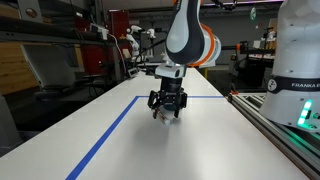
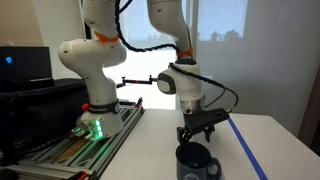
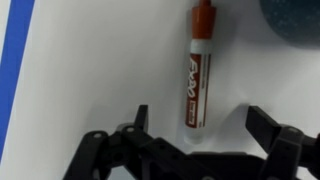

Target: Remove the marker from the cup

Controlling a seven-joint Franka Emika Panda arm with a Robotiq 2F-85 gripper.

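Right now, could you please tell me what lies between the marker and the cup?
Nothing but bare white table lies between the marker and the cup; the wrist view shows them apart, the marker lying flat outside the cup.

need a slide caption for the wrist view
Open gripper poised over the marker lying flat on the white table, outside the cup at the top right corner.

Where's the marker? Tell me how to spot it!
Find the big white table with the blue tape stripe. In the wrist view, the marker lies flat there, in front of the robot's open hand, near the dark cup. It's the only slim stick, white with a red cap.
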